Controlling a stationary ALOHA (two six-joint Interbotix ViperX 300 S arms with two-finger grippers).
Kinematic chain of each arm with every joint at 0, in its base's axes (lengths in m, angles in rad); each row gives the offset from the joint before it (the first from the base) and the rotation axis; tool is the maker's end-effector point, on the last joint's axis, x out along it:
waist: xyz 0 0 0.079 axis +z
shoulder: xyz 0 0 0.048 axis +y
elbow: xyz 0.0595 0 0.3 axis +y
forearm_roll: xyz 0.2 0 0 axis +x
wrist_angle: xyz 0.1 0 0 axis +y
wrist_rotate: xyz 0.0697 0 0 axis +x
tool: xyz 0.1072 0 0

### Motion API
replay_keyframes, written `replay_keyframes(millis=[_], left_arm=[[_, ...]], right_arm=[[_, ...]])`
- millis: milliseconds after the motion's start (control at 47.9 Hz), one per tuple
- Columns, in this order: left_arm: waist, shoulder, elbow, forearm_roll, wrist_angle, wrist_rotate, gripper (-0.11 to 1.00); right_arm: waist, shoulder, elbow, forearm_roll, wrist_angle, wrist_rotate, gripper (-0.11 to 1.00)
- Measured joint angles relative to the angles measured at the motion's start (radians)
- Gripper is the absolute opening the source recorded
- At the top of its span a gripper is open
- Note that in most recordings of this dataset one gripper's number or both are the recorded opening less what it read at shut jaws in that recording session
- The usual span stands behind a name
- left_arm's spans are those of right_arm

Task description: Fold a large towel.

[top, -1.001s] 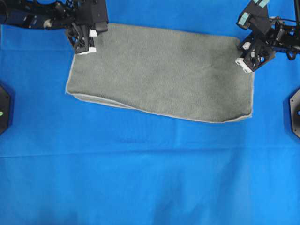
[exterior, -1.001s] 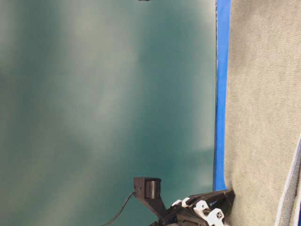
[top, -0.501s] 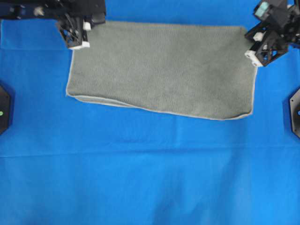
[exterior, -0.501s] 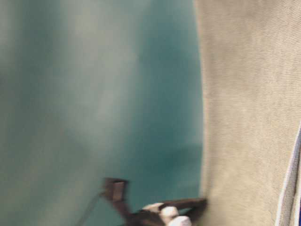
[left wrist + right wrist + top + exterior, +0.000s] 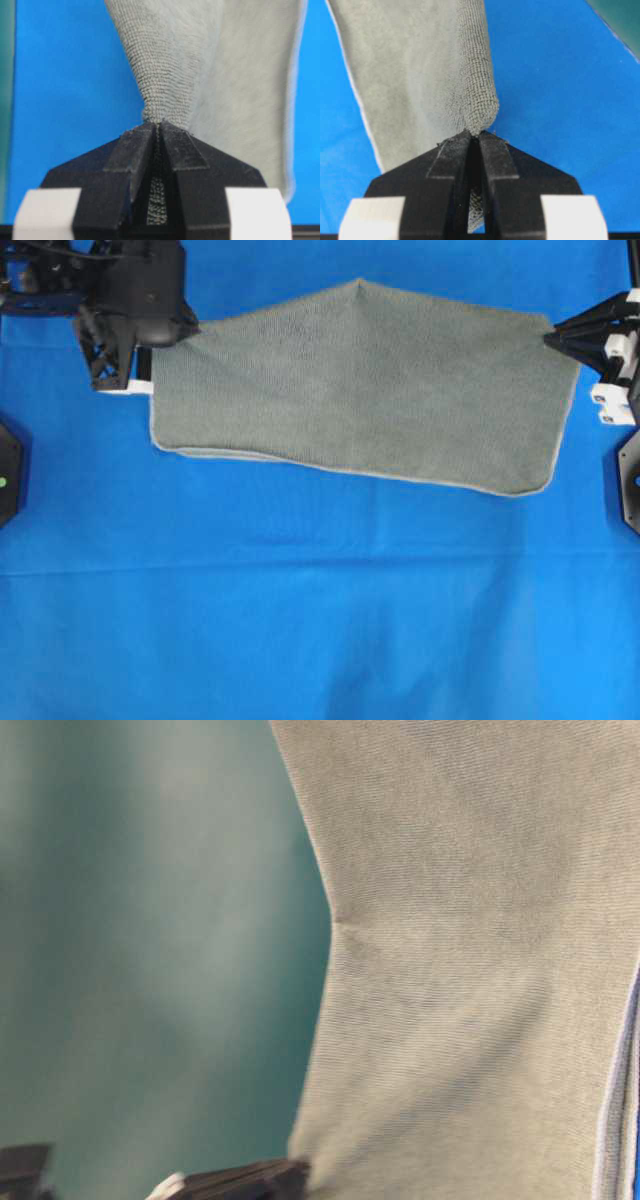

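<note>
Surface: we see a bright blue sheet (image 5: 300, 620) covering the whole work area, faintly creased across its middle.
Room: in the table-level view we make out only a blurred teal backdrop (image 5: 140, 940) behind the cloth.
Towel: the grey-green terry towel (image 5: 360, 390) lies folded double across the far half of the sheet, its pale hem running along the near edge; we see its far edge rising to a peak in the middle, and the table-level view shows that edge lifted against the backdrop.
Left gripper: the left gripper (image 5: 159, 131) has its jaws pressed together on the towel's far left corner, terry showing between the pads.
Right gripper: the right gripper (image 5: 474, 136) is likewise clamped on the far right corner, cloth bunched at its tips.
Edges: we see dark mounts (image 5: 8, 470) at both sides of the sheet.
</note>
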Motion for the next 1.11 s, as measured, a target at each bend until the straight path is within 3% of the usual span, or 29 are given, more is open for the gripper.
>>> replay_keyframes(millis=[146,334,542,688,814,1106], left_arm=[[-0.095,-0.057,0.028,-0.006,-0.02,-0.193,0.02],[-0.273,-0.071,0.038,-0.006,-0.109,-0.42,0.02],[-0.495,-0.032,0.032,-0.006,-0.293,-0.601,0.02],[-0.594,0.038,-0.017,-0.006,-0.456,-0.64,0.02],[-0.629,0.132,-0.104,-0.006,-0.557,-0.641,0.02],[-0.632,0.368,-0.341,-0.003,-0.584,-0.637,0.02]], right_arm=[[-0.035,0.014,-0.023,-0.02,-0.04,0.0,0.04],[-0.227,0.103,-0.101,-0.046,-0.176,-0.006,0.04],[-0.316,0.29,-0.183,-0.049,-0.374,-0.014,0.04],[-0.318,0.448,-0.282,-0.048,-0.468,-0.014,0.04],[-0.31,0.572,-0.376,-0.048,-0.491,-0.012,0.04],[-0.272,0.713,-0.518,-0.046,-0.497,-0.012,0.04]])
